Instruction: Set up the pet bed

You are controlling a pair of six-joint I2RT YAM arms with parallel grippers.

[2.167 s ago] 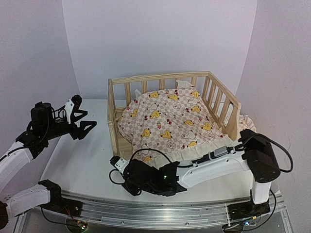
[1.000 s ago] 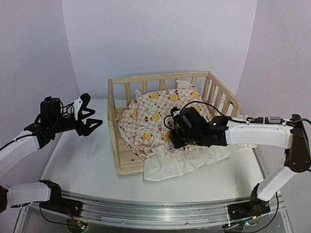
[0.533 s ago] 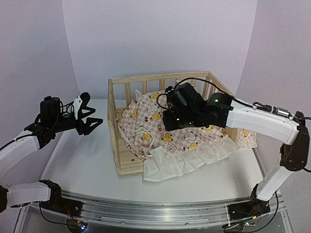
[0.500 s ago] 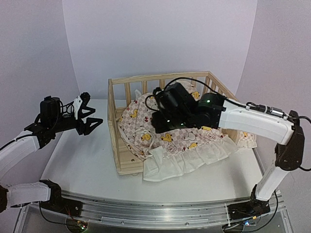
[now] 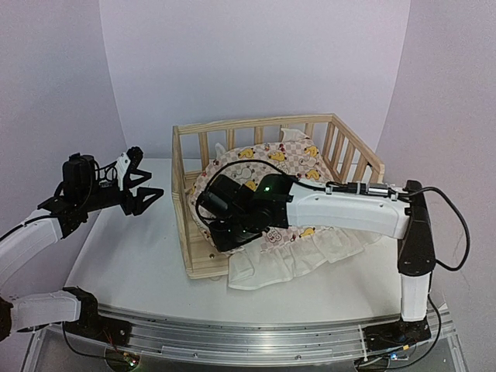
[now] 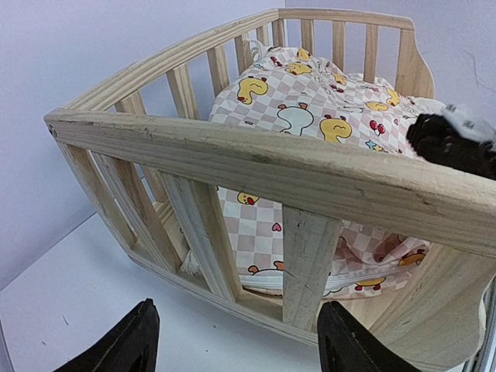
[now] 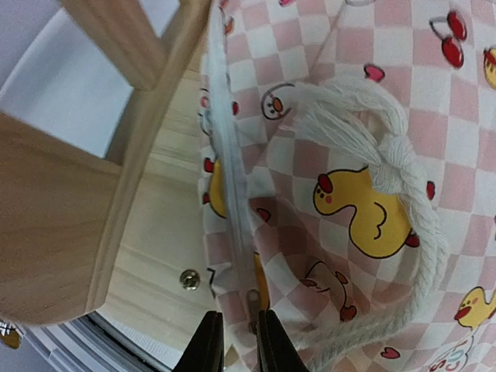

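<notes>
The pet bed (image 5: 256, 126) is a light-wood frame with slatted sides, standing mid-table. A pink-checkered duck cushion (image 5: 304, 167) lies rumpled in it, and its white frill (image 5: 287, 261) spills over the open front. My right gripper (image 5: 225, 235) reaches down at the bed's front-left corner. In the right wrist view the right gripper (image 7: 239, 345) has its jaws nearly together on the cushion's (image 7: 349, 217) zipper seam, over the plank floor (image 7: 155, 248). My left gripper (image 5: 145, 194) hovers open to the left of the bed. In its own view the left gripper (image 6: 236, 349) faces the bed's side rail (image 6: 256, 163).
A small matching pillow (image 5: 294, 136) leans in the bed's back corner. A white knotted cord (image 7: 391, 151) lies on the cushion. Part of the cushion hangs out past the bed's right end (image 5: 393, 221). An aluminium rail (image 5: 256, 341) runs along the table's near edge.
My right arm has risen from low at the bed's front-left corner, and its jaws have opened slightly. The left arm has stayed still.
</notes>
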